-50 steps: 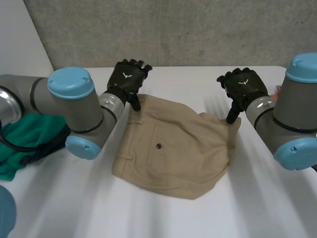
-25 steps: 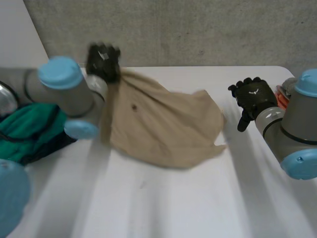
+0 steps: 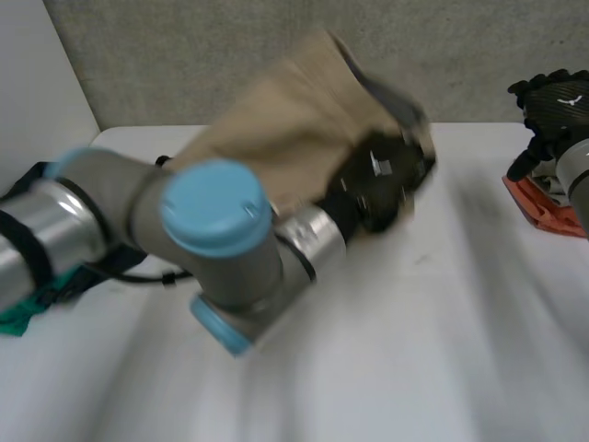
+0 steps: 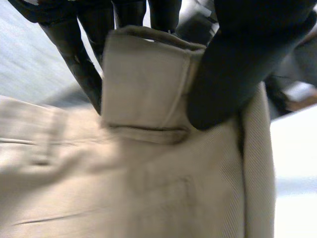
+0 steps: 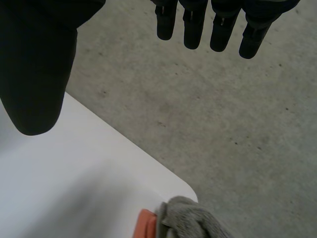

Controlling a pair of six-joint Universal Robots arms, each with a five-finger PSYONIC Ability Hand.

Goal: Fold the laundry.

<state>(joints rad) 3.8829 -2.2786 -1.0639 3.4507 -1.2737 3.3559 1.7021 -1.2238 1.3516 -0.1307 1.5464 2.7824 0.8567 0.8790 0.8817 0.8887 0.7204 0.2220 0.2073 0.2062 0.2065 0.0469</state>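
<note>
One beige garment (image 3: 276, 124) pinched in left hand (image 3: 379, 182), right hand (image 3: 552, 99) relaxed

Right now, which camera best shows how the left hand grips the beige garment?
The left wrist view: the left hand pinches a folded edge of the beige garment between thumb and fingers. The head view gives the garment held up above the table in that hand. The right wrist view faces the table's corner.

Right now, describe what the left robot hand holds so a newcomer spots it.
Over the white table, follow the left arm to its robot hand. It pinches a tan garment in the air, the only beige piece; the green cloth and orange cloth lie at the sides.
</note>
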